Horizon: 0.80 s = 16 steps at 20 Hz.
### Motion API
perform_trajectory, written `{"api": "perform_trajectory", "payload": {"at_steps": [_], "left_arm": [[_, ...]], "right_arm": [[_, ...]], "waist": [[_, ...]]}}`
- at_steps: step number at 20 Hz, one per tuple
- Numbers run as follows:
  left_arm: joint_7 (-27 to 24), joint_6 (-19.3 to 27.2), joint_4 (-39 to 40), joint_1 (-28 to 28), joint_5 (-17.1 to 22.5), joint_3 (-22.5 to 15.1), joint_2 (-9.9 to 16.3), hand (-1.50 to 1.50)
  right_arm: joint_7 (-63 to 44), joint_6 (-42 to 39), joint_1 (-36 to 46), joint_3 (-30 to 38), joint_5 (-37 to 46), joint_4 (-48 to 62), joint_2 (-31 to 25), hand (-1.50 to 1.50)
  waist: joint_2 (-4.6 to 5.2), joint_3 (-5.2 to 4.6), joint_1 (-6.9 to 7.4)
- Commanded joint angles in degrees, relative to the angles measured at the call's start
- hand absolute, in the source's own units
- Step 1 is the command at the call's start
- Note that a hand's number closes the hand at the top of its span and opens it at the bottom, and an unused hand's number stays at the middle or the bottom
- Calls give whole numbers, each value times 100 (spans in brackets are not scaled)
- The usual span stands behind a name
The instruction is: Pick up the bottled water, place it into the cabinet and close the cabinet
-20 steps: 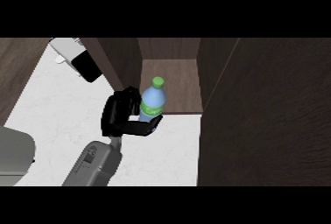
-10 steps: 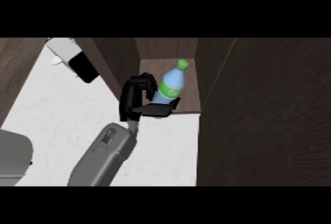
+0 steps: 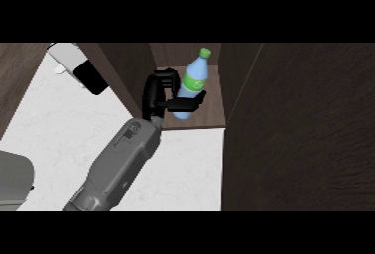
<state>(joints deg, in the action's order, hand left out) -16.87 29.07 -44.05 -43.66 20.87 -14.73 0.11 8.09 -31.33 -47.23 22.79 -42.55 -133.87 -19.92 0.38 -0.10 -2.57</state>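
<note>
The bottled water (image 3: 192,84) is clear blue with a green label and green cap. It stands tilted inside the open cabinet (image 3: 194,121), its base low over the shelf floor and its cap leaning toward the back. My left hand (image 3: 155,94) is at the bottle's left, shut on its lower body, with the thumb across the bottle's near side. The grey forearm (image 3: 117,163) runs down to the lower left. The right hand shows nowhere.
The open cabinet door (image 3: 307,129) fills the right side as a tall dark wood panel. A white and black object (image 3: 81,69) lies on the counter (image 3: 51,129) at upper left. A grey rounded shape (image 3: 15,181) sits at the lower left edge.
The left hand has carried the bottle up and deeper into the cabinet over the shelf floor. The forearm has stretched further forward.
</note>
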Motion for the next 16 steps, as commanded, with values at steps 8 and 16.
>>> {"api": "perform_trajectory", "payload": {"at_steps": [8,16], "left_arm": [[-625,75,1710,-1252,263,502,-11,150],[-948,312,2755,-1912,189,478,-11,-150]], "right_arm": [[-284,95,-311,51,-731,-877,55,-150],[-146,-71,-218,154,-785,-470,-28,-150]], "waist": [[29,-3,-68],[62,0,-188]]}}
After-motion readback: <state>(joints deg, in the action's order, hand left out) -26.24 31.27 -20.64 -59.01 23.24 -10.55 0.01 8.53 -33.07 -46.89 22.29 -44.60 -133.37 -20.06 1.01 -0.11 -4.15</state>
